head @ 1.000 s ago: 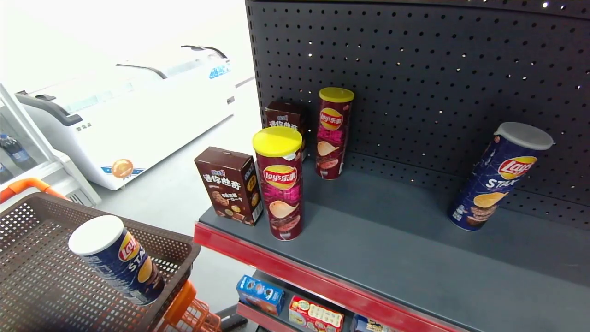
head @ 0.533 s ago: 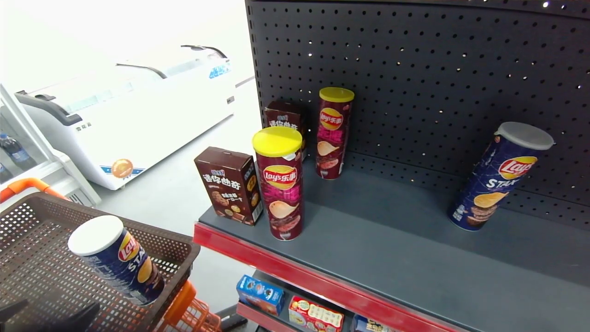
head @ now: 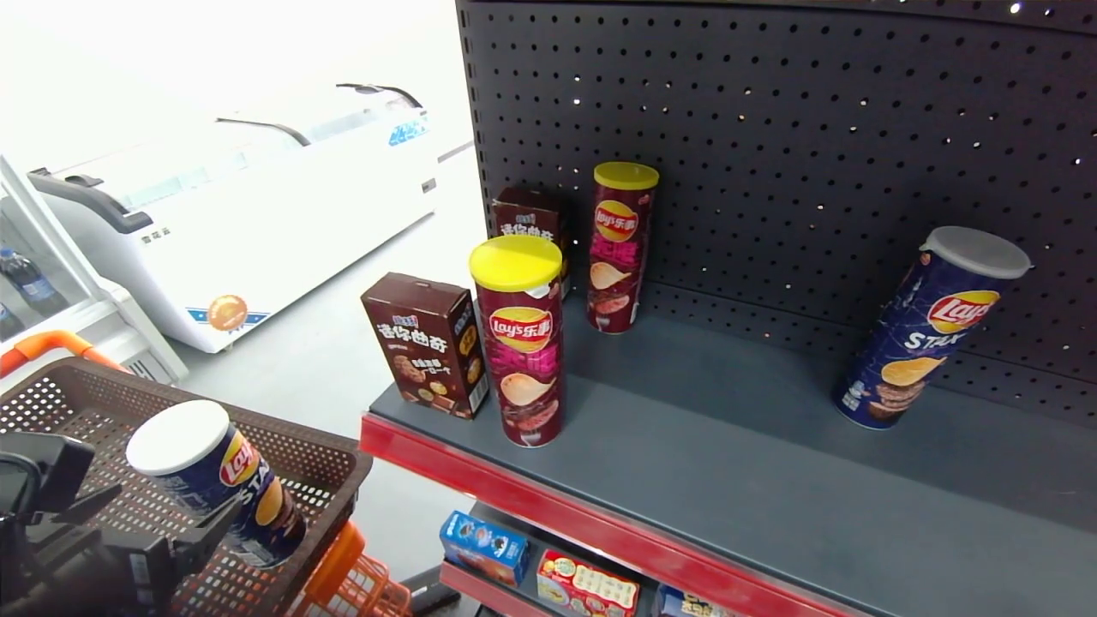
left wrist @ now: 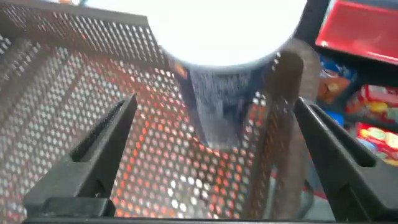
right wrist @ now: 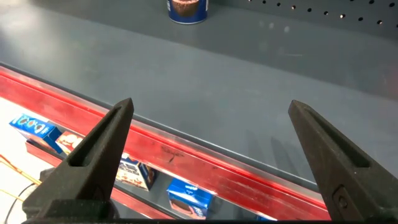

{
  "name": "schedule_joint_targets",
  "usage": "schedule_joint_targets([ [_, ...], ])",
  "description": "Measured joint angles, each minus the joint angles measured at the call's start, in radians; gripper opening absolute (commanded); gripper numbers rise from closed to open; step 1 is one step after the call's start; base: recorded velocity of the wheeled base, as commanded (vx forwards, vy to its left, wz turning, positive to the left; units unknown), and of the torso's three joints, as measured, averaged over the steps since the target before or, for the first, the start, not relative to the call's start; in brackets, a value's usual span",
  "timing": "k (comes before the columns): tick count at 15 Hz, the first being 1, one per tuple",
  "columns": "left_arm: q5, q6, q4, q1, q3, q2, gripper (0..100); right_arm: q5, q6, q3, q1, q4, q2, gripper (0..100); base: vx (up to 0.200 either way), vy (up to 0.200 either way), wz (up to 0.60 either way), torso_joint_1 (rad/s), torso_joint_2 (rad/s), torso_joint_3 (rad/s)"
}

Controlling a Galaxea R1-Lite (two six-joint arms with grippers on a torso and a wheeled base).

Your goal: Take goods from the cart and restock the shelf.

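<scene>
A blue chips can (head: pixel 214 482) with a white lid stands tilted in the brown cart basket (head: pixel 77 403) at the lower left. My left gripper (head: pixel 150 517) is open just in front of this can. In the left wrist view the can (left wrist: pixel 224 74) sits ahead of the open left gripper (left wrist: pixel 214 155), not touched. My right gripper (right wrist: pixel 211 155) is open and holds nothing, above the grey shelf (right wrist: pixel 249 87) near its red front edge. The shelf board (head: pixel 686 446) has bare room in its middle.
Two maroon cans with yellow lids (head: pixel 518 338) (head: pixel 621 244) and two brown boxes (head: pixel 426 343) (head: pixel 531 223) stand at the shelf's left. Another blue can (head: pixel 930 326) stands in front of the pegboard at the right. Small boxes (head: pixel 484 544) lie on the lower shelf. A white freezer (head: pixel 240 214) stands behind the cart.
My left gripper has come up into the head view at the lower left and now stands open just in front of the cart's blue can. The goods have not moved.
</scene>
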Motion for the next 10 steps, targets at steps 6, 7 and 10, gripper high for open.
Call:
schedule_joint_targets([
  [6, 0.002, 0.021, -0.264, 0.047, 0.032, 0.241, 100, 0.000, 0.000, 0.000, 0.000, 0.000, 0.000, 100, 0.000, 0.000, 0.00, 0.000, 0.00, 0.000],
  [7, 0.002, 0.021, -0.266, 0.049, 0.032, 0.269, 100, 0.000, 0.000, 0.000, 0.000, 0.000, 0.000, 100, 0.000, 0.000, 0.00, 0.000, 0.00, 0.000],
  [10, 0.001, 0.013, -0.268, 0.047, 0.033, 0.326, 100, 0.000, 0.000, 0.000, 0.000, 0.000, 0.000, 100, 0.000, 0.000, 0.00, 0.000, 0.00, 0.000],
])
